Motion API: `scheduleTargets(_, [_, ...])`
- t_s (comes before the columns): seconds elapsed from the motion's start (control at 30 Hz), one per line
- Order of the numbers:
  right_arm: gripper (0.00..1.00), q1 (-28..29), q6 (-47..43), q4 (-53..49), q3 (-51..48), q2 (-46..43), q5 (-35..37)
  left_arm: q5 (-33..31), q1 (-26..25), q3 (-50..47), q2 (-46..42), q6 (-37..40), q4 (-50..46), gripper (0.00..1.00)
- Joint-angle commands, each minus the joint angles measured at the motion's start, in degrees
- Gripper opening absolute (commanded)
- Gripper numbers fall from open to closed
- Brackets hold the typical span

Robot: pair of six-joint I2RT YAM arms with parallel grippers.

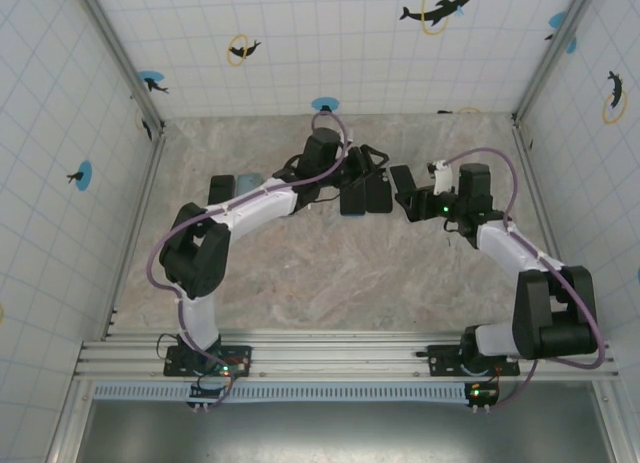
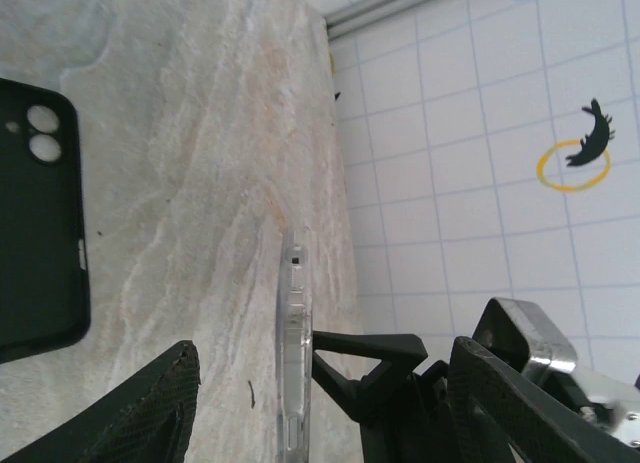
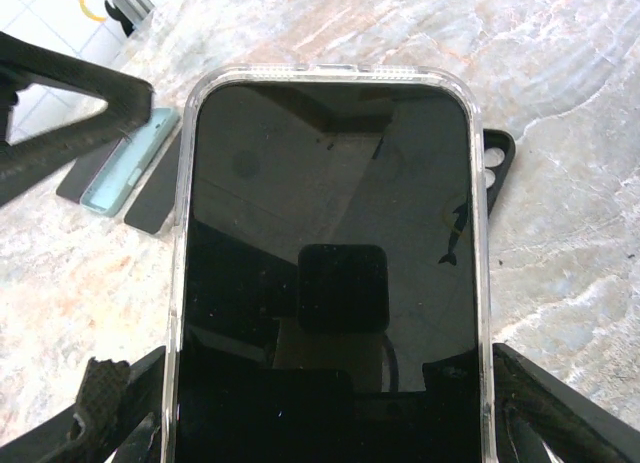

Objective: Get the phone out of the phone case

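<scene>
On my right wrist feed the phone (image 3: 330,263) is a flat slab of glossy black glass with rounded corners, and dim reflections lie across its screen. It sits inside the phone case (image 3: 182,283), a clear, slightly milky plastic shell whose rim frames the glass along the top and both long sides. The right gripper (image 3: 325,383) is clenched on the phone's lower end, with 1 black finger against each long side of the shell. The phone is held up off the table (image 2: 200,133), a matt surface printed like beige-grey veined marble.

The left wrist feed shows the phone edge-on: a thin translucent strip with small moulded cut-outs. The left gripper (image 2: 325,353) is released. Its 2 fingers (image 2: 150,413), black with a woven texture, stand either side of that strip. Bare table shows between the shell and the finger I can see fully.

A matt black case (image 2: 35,223) lies flat on the table near the phone. It has rounded corners, 2 round camera holes and a soft rubbery look. In the right wrist feed it peeks out past the phone's upper right corner.

Off the phone's left side and apart from it lies a pale teal case (image 3: 130,163), long and smooth. A dark flat slab (image 3: 152,198) lies just beside the teal case, on the side nearer the phone.

Beyond the phone the wall (image 2: 480,183) is white gridded tile carrying a black dolphin sticker (image 2: 585,143) in a yellow ring
</scene>
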Motion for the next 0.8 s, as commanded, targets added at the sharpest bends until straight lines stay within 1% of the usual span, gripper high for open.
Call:
scheduleTargets(0.0, [0.46,1.1,1.9,3.3,0.0,-3.1,0.0,-0.5,-1.0,2.4,1.7,0.7,-2.3,0.64])
scheduleTargets(0.1, [0.46,1.2,2.4,3.3,0.8,-3.2,-0.8,-0.2,-1.5,3.0,2.6,0.2,-2.3,0.60])
scheduleTargets(0.17, [0.46,1.4,2.1,2.4,1.7,-3.1,-1.1,0.3,-1.5,4.0,3.5,-0.5,-1.2,0.51])
scheduleTargets(0.23, [0.45,1.4,2.4,2.6,1.6,-3.3,-1.0,0.4,-1.7,5.5,4.1,-0.4,-1.6,0.49])
scheduleTargets(0.3, [0.45,1.7,2.9,2.9,2.0,-3.3,-1.3,0.5,-1.9,5.8,4.5,-0.3,-1.7,0.44])
scheduleTargets(0.57, [0.45,2.6,2.6,1.7,4.7,-3.0,-1.8,1.3,-2.1,7.3,6.2,-0.2,-2.5,0.33])
scheduleTargets(0.67, [0.45,2.6,2.6,1.5,5.1,-3.1,-1.5,1.4,-2.1,8.7,7.0,-0.1,-3.1,0.25])
scheduleTargets(0.77, [0.45,2.7,2.7,1.4,5.8,-3.0,-1.6,1.7,-2.1,9.2,7.2,0.0,-3.4,0.23])
